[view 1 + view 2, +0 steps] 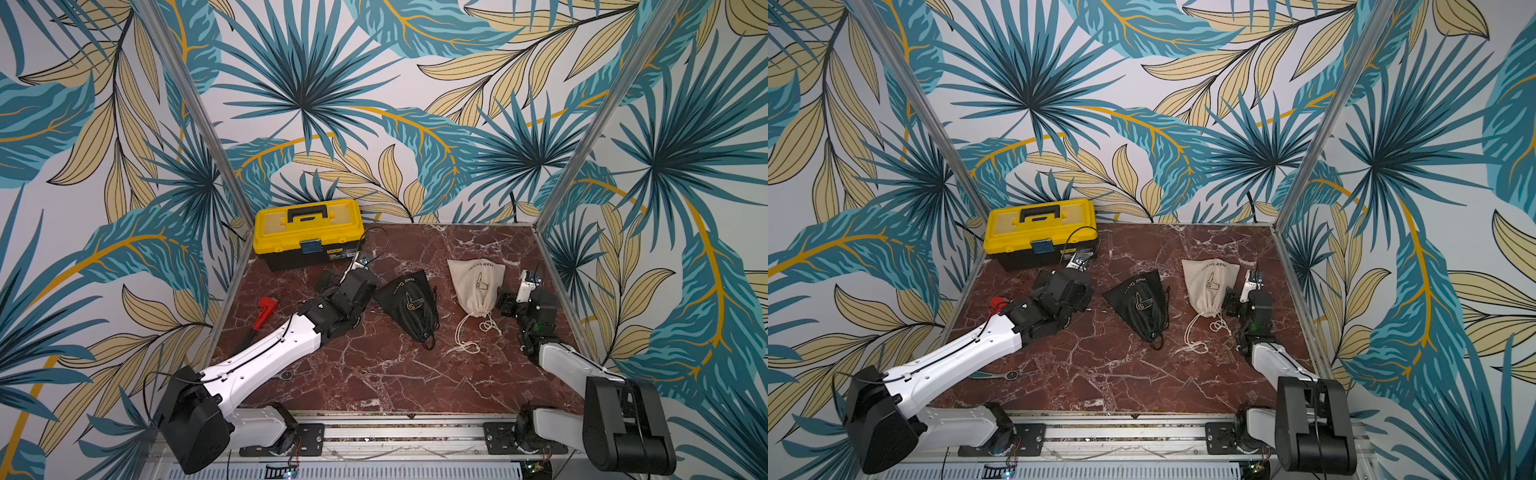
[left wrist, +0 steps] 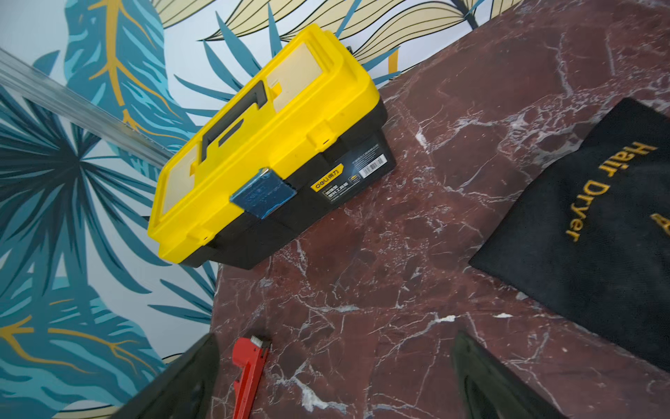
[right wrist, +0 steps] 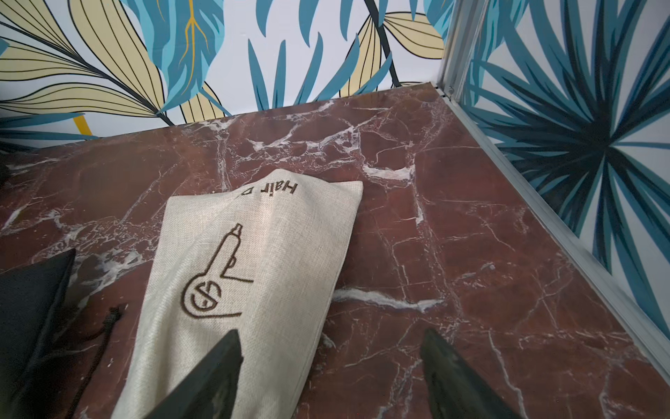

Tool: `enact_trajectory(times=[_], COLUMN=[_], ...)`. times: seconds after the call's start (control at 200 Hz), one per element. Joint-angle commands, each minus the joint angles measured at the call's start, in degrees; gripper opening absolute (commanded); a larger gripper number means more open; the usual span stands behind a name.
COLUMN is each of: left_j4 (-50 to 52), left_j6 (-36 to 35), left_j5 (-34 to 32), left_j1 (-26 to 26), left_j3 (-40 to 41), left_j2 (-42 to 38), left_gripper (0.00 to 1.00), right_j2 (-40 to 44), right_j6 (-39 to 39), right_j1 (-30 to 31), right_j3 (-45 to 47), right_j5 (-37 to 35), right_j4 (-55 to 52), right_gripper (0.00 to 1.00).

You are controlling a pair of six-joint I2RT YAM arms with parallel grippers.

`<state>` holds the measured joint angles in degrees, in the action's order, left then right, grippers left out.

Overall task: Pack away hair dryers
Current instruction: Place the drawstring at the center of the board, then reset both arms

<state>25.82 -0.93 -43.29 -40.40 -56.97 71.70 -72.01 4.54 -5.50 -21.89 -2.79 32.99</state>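
L hand apart, empty, left-centre nr yellow toolbox | R hand apart, just beside beige pouch, right | black pouch mid-frame btw them | red pipe wrench left on worktop

A: The table is red-brown marble, veined white.
B: The toolbox has a yellow lid, black base and handle, blue latch.
A: The black pouch bears gold lettering; the beige pouch, a dark brown line drawing.
B: The wrench is red. The walls show teal and tan leaves with gold stems on pale grey.
A: The left gripper shows black fingers; the left arm is white.
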Motion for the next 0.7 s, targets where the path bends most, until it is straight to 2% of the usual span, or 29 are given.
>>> enact_trajectory(times=[0.0, 0.19, 0.275, 0.305, 0.376, 0.446, 0.561, 0.696], left_j4=[-6.48, -13.16, -15.91, -16.62, -18.32, -21.58, -31.58, -41.59], left_j6=[-2.24, -0.96, -0.92, -0.92, -0.53, -0.57, -1.36, -3.49], left_j5=[0.64, 7.74, 11.18, 12.52, 15.55, 18.68, 25.17, 28.59], left_j1=[2.32, 8.85, 11.65, 12.67, 15.64, 19.05, 24.84, 30.06], left_j3=[4.45, 11.50, 13.33, 13.62, 14.11, 15.21, 19.15, 22.66], left_j2=[-5.71, -13.37, -14.97, -14.88, -13.61, -11.88, -10.27, -7.36], left_gripper=[1.00, 1.00, 1.00, 1.00, 1.00, 0.99, 1.00, 1.00], right_j2=[-1.99, -9.07, -14.56, -14.93, -12.74, -14.26, -13.88, -14.11], right_j6=[-2.19, -2.19, -3.41, -3.52, -2.58, -3.47, -3.07, -3.25], right_j1=[0.99, 2.48, 3.36, 3.56, 3.56, 3.56, 3.56, 3.56], right_j3=[4.05, 4.21, 5.57, 6.00, 5.36, 5.28, 5.08, 5.14], right_j5=[-3.04, -3.54, -4.48, -4.82, -4.95, -4.30, -4.95, -4.91], right_j4=[14.35, 21.63, 29.79, 31.36, 26.38, 28.89, 27.72, 28.31], right_gripper=[0.79, 0.80, 0.81, 0.82, 0.82, 0.82, 0.84, 0.86])
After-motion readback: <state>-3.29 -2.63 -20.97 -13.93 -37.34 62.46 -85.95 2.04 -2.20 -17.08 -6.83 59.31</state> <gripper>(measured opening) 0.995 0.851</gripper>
